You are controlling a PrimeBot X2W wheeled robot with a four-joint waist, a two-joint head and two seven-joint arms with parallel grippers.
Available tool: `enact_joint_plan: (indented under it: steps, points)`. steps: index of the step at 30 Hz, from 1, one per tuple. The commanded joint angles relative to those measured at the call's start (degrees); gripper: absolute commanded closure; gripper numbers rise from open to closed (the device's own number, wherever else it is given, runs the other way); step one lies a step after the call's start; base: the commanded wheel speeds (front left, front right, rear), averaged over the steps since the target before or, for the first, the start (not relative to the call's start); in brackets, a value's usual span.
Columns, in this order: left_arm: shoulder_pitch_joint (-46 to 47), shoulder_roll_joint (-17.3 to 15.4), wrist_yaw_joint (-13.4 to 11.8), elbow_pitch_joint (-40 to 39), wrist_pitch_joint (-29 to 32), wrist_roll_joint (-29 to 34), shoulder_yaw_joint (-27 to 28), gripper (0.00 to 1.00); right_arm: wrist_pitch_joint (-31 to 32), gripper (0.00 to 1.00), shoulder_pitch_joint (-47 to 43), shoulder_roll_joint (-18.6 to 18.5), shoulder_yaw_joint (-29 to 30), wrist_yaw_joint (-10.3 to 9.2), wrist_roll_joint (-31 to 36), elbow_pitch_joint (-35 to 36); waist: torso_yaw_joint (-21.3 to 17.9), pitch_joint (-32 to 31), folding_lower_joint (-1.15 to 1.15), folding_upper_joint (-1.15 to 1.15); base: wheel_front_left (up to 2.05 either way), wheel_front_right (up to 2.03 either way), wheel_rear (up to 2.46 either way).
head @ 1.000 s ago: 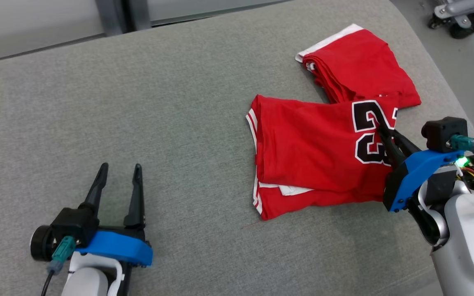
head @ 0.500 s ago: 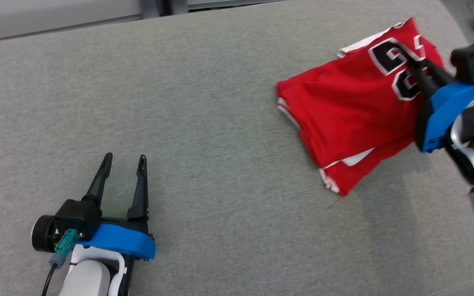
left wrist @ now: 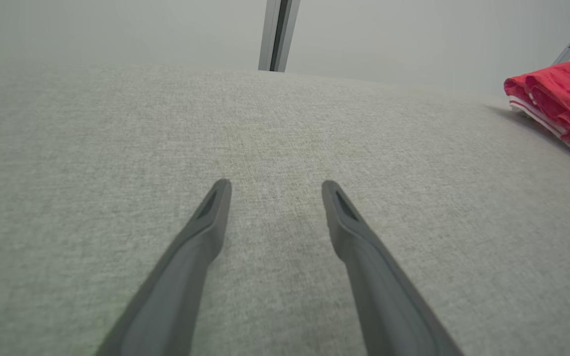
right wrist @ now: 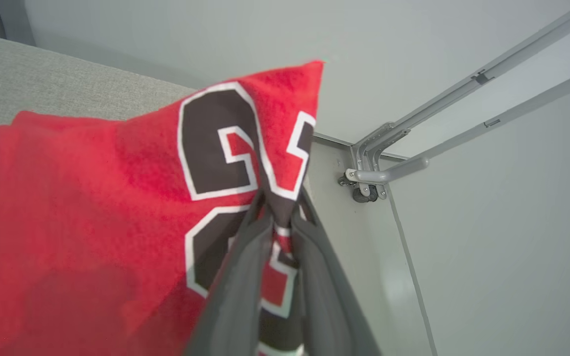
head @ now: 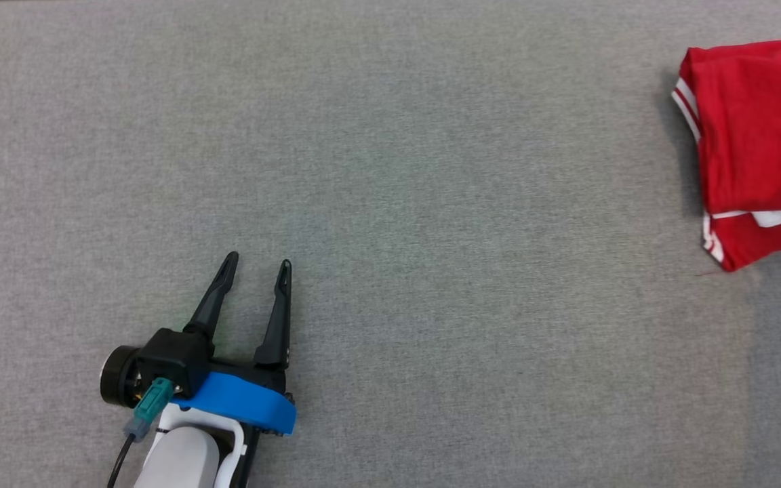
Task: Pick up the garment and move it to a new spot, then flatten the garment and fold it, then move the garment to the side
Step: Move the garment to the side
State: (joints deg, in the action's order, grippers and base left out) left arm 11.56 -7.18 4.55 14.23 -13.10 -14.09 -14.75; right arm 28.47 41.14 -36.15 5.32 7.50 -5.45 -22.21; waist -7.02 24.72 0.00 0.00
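Red garment [head: 756, 135]: folded, lifted by its number print [right wrist: 215, 148] at the grey table's [head: 431, 203] right edge.
Right gripper [right wrist: 280, 198]: nearly shut, cloth pinched.
Left gripper [head: 257, 260]: wide open, nothing held.
Risk: folds could be shaken loose, since so little cloth is pinched.

The red folded jersey garment [head: 756, 135] is at the right side of the grey fabric-covered table [head: 431, 169]. It is well apart from the left gripper with two long dark fingers [head: 258, 259], which is over the near left part, fingers spread with nothing between them. The right gripper [right wrist: 281, 198] pinches the garment at its printed number. Grey metal rails [right wrist: 413, 163] are past the garment, off the table.
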Motion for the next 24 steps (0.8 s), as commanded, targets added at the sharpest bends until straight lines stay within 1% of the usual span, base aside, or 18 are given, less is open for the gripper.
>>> enact_joint_plan:
  steps: [1, 2, 6, 8, 9, 10, 11, 12, 16, 17, 21, 24]
  points:
    - [0.7, -0.2, 0.0, 0.5, -0.2, 0.3, -0.1, 0.0, -1.6, 0.06, 0.9, 0.4, 1.6, -0.01, 1.4, -0.7, 0.9, 0.8, 0.0, 0.0, 0.0, 0.0, 0.0]
    - [0.8, -0.2, 0.0, 0.6, -0.2, 0.3, -0.3, 0.0, -3.0, 0.0, 1.2, 0.8, 2.2, -0.01, 2.5, -1.1, 1.1, 1.0, 0.0, 0.0, 0.0, 0.0, 0.0]
    - [1.3, -0.3, 0.0, 1.1, -0.1, 0.4, -0.8, 0.0, -8.0, 0.0, 2.2, 4.1, 5.0, -0.01, 5.9, -3.9, 1.5, 1.4, 0.0, 0.0, 0.0, 0.0, 0.0]
    - [1.4, -0.4, -0.2, 1.2, -0.2, 0.3, -0.8, 0.0, -9.9, 0.0, 2.2, 5.8, 5.4, -0.01, 7.0, -5.1, 1.5, 1.3, 0.0, 0.0, 0.0, 0.0, 0.0]
    - [1.3, -0.5, -0.4, 1.2, -0.2, 0.2, -0.8, 0.0, -10.7, 0.0, 2.2, 6.6, 5.3, -0.01, 7.3, -5.7, 1.4, 1.2, 0.0, 0.0, 0.0, 0.0, 0.0]
    - [1.3, -0.5, -0.4, 1.2, -0.2, 0.2, -0.8, 0.0, -10.7, 0.0, 2.2, 6.6, 5.3, -0.01, 7.3, -5.7, 1.4, 1.2, 0.0, 0.0, 0.0, 0.0, 0.0]
    - [1.1, -0.8, -0.6, 1.2, -0.3, 0.0, -0.5, 0.0, -12.1, 0.0, 2.5, 8.2, 5.0, -0.01, 7.4, -6.5, 1.1, 0.7, 0.0, 0.0, 0.0, 0.0, 0.0]
    - [1.1, -0.8, -0.6, 1.2, -0.3, 0.0, -0.5, 0.0, -12.1, 0.0, 2.5, 8.2, 5.0, -0.01, 7.4, -6.5, 1.1, 0.7, 0.0, 0.0, 0.0, 0.0, 0.0]
    - [1.1, -1.4, -1.2, 0.9, -0.6, -0.6, 0.6, 0.0, -16.0, 0.0, 3.3, 11.0, 3.7, -0.01, 7.1, -7.5, 0.2, -1.1, 0.0, 0.0, 0.0, 0.0, 0.0]
    - [1.1, -1.4, -1.2, 0.9, -0.6, -0.6, 0.6, 0.0, -16.0, 0.0, 3.3, 11.0, 3.7, -0.01, 7.1, -7.5, 0.2, -1.1, 0.0, 0.0, 0.0, 0.0, 0.0]
    - [1.4, -2.1, -1.8, 1.0, -0.8, -1.4, 2.0, 0.0, -19.7, 0.0, 3.1, 13.5, 2.2, -0.01, 7.0, -7.3, -0.2, -3.8, 0.0, 0.0, 0.0, 0.0, 0.0]
    - [1.3, -2.6, -2.4, 1.3, -1.2, -2.3, 3.5, 0.0, -22.9, 0.0, 1.5, 16.0, 1.0, -0.01, 7.3, -6.9, -0.1, -6.5, 0.0, 0.0, 0.0, 0.0, 0.0]
